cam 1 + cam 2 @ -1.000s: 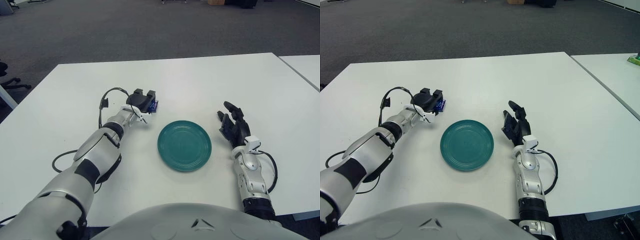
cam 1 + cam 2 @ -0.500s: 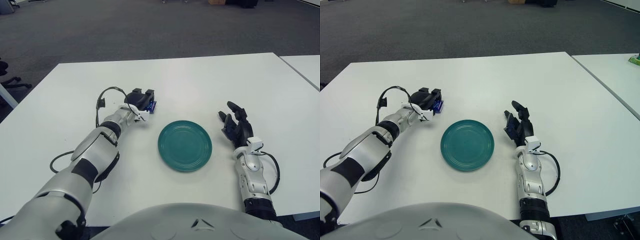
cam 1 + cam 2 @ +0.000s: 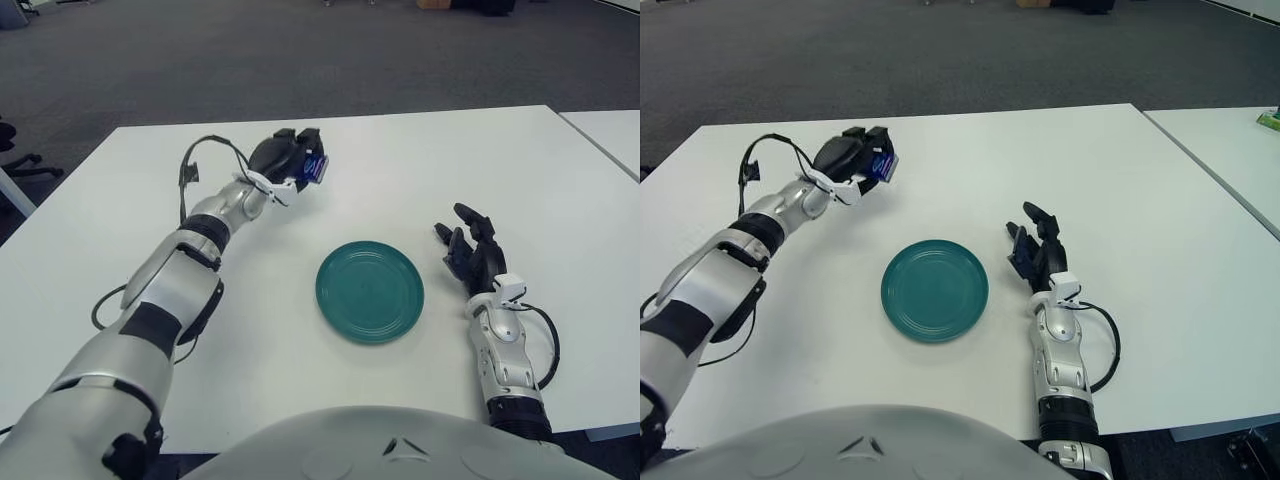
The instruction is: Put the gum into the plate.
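While the left hand point(image 3: 285, 160) grips the gum point(image 3: 315, 168) aloft, far-left of the plate point(image 3: 369, 290), carry it level over the centre before release. Right hand point(image 3: 470, 255) rests open on the right.

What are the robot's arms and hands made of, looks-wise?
Silver-grey rounded arm shells with black bands at the joints. Each robot hand, left and right, is black with stubby fingers and a small white wrist block. Loose black cables loop beside the wrists.
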{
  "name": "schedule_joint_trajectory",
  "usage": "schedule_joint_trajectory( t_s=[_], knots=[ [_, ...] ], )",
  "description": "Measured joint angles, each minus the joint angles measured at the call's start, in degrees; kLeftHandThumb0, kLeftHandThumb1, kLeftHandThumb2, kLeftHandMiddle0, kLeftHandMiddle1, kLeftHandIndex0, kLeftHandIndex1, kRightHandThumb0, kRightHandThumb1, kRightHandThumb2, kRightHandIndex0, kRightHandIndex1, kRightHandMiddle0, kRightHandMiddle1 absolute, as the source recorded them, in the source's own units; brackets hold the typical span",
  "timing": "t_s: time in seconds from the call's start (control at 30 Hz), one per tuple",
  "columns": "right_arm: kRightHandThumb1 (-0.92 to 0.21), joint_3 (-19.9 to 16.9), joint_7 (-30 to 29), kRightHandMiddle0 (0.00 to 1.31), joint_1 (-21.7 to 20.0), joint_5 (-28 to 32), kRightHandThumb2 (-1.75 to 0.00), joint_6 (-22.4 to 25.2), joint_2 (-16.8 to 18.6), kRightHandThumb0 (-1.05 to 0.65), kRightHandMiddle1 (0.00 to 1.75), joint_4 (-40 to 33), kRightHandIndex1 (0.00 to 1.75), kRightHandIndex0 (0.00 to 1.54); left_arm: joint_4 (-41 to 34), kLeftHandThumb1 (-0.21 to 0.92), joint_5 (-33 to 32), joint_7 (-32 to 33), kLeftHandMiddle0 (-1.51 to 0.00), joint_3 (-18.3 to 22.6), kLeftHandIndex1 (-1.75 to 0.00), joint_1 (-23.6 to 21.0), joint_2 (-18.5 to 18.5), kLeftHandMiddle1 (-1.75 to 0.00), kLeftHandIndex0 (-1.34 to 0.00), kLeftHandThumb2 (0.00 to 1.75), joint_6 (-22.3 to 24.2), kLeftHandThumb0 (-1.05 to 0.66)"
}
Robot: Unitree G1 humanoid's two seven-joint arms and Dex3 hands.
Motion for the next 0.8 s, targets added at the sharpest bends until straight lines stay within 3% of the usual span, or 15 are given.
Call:
schedule_joint_trajectory(
  t_s=[0.2, 0.47, 0.67, 0.8],
  knots=[
    [-0.92, 0.1, 0.1, 0.00, 0.0, 0.0, -0.85, 0.1, 0.2, -0.71, 0.78, 0.3, 0.11, 0.52, -4.7, 0.24, -1.0, 0.0, -0.70, 0.8, -1.75, 1.8, 0.0, -1.69, -0.43, 1.40, -3.2, 0.00],
    [-0.92, 0.2, 0.5, 0.00, 0.0, 0.0, -0.86, 0.1, 0.4, -0.70, 0.76, 0.3, 0.11, 0.52, -15.2, 0.24, -1.3, -5.1, -0.68, 0.9, -1.75, 9.1, 0.0, -1.73, -0.44, 1.42, -3.8, 0.00],
    [-0.92, 0.2, 0.7, 0.00, 0.1, 0.0, -0.86, 0.0, 0.5, -0.70, 0.72, 0.4, 0.10, 0.50, -26.8, 0.12, -1.3, -10.9, -0.75, 0.6, -1.74, 15.6, 0.2, -1.74, -0.54, 1.55, -5.0, 0.00],
    [-0.92, 0.3, 0.7, 0.00, 0.0, 0.0, -0.87, 0.0, 0.5, -0.70, 0.70, 0.6, 0.09, 0.48, -32.1, 0.08, -1.2, -13.9, -0.77, 0.3, -1.73, 17.7, 0.8, -1.75, -0.59, 1.59, -7.1, 0.00]
  ],
)
